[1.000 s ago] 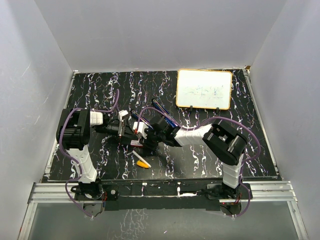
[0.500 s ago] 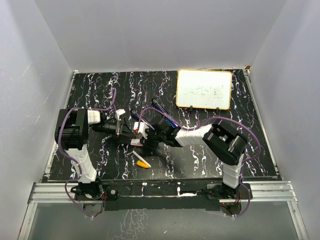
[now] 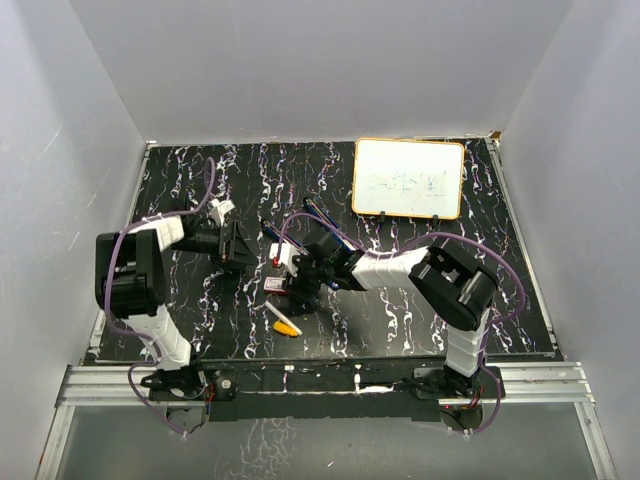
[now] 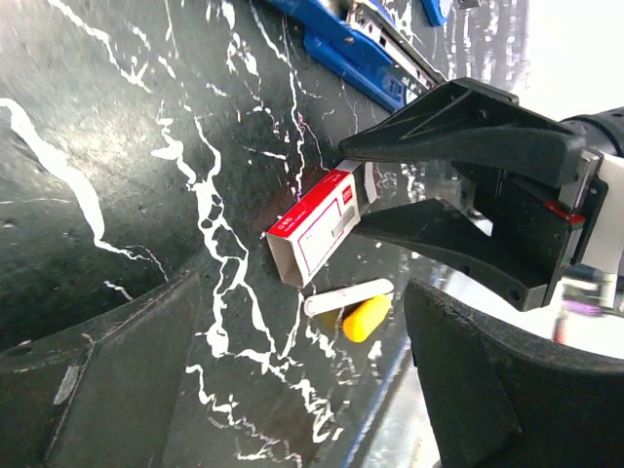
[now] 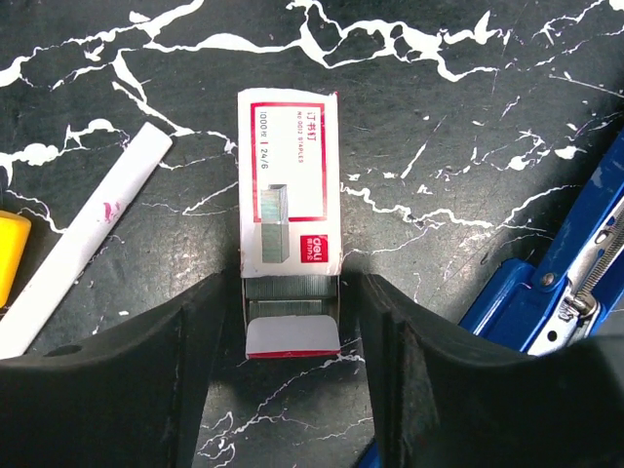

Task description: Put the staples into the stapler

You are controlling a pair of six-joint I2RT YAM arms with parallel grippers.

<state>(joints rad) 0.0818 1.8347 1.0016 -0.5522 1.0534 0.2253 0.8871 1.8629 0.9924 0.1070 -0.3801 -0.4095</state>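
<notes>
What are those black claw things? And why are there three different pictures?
Those are two robot arms, left and right, bolted to a black table with white marble streaks. One picture looks down from above; the other two come from cameras on each arm's wrist, showing its own fingers. Each claw is an end effector. On the table lie a red-and-white cardboard staple box, flap open with silvery staples showing, an opened blue stapler, a white stick and a separate yellow object; a whiteboard with an orange frame stands at the back. The right end effector is open, the box lying between its fingers. The left end effector is open and empty.
</notes>
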